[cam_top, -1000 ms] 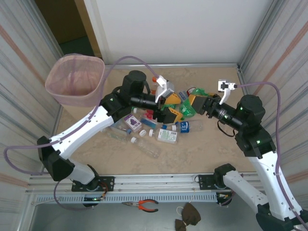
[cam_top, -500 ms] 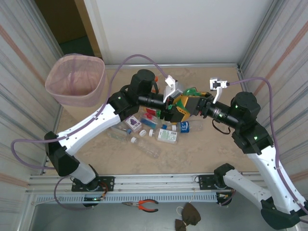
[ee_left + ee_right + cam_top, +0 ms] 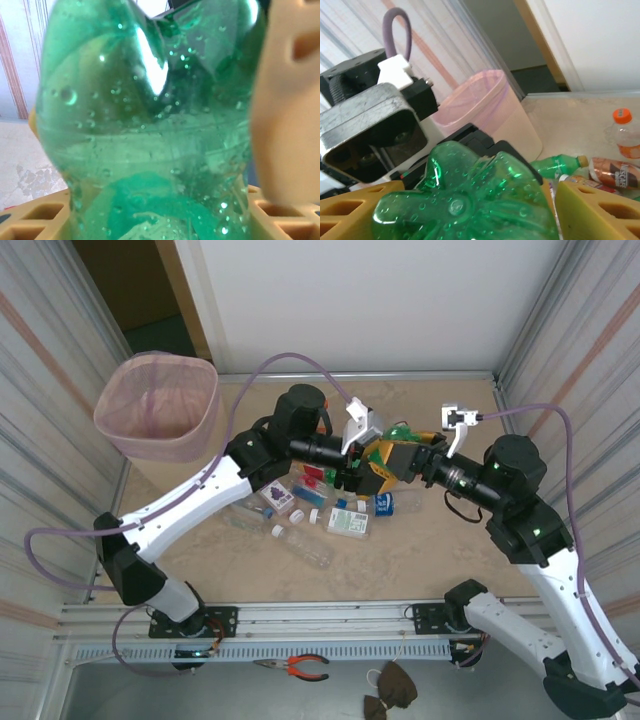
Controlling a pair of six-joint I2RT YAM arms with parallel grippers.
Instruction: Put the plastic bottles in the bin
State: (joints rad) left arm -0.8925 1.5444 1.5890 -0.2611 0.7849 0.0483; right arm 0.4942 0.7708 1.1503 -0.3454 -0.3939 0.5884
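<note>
Your left gripper point(image 3: 372, 462) and right gripper point(image 3: 402, 456) meet on one green bottle point(image 3: 465, 200). It hangs in the air well apart from the bin point(image 3: 150, 445), to its right in the top view, above the loose bottles point(image 3: 300, 510) on the table. The left claw looks clamped across the bottle's body. Whether the right claw pinches the base or stands just clear cannot be told. Make sure the left grip is firm before drawing the right arm away. Then carry the bottle high to the bin's mouth and release over its middle.
</note>
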